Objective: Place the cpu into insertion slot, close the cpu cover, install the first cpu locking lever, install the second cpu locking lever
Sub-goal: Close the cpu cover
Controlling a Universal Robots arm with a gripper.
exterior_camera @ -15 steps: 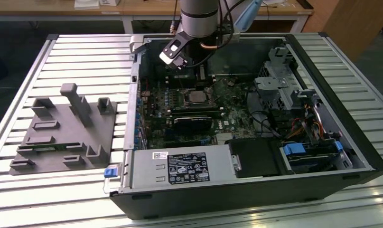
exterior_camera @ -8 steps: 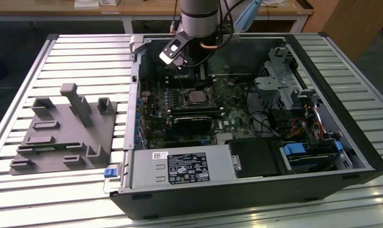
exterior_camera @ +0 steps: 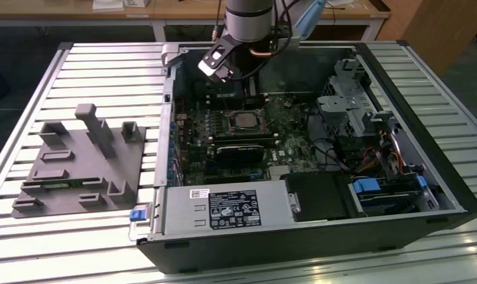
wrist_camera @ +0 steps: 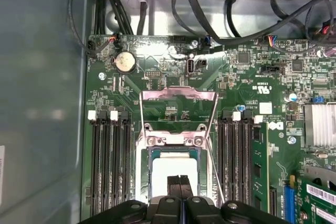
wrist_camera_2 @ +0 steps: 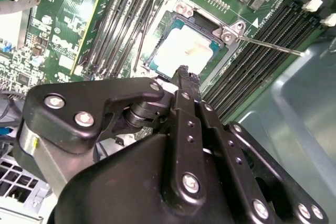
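The cpu (wrist_camera: 173, 167) is a pale square chip lying in the insertion slot (wrist_camera: 140, 182), whose silvery rim frames it on the green motherboard. In the second wrist view the cpu (wrist_camera_2: 184, 51) sits just beyond my black fingertips. The cpu cover (wrist_camera: 178, 95), a thin metal frame, is swung back open on its hinge, with board parts showing through its cut-out. A thin lever rod (wrist_camera_2: 268, 45) sticks out beside the socket. My gripper (wrist_camera: 180, 183) hangs over the chip's near edge, shut, with nothing held. In the exterior view the gripper (exterior_camera: 220, 66) is down inside the case, at the socket's far edge.
Long black memory slots (wrist_camera: 107, 166) flank the socket on both sides. Black cables (wrist_camera: 157, 9) run along the board's far edge. The open computer case (exterior_camera: 427, 148) holds a drive cage (exterior_camera: 353, 100) and a black card (exterior_camera: 242, 155). A grey fixture block (exterior_camera: 80, 165) stands at the exterior view's left.
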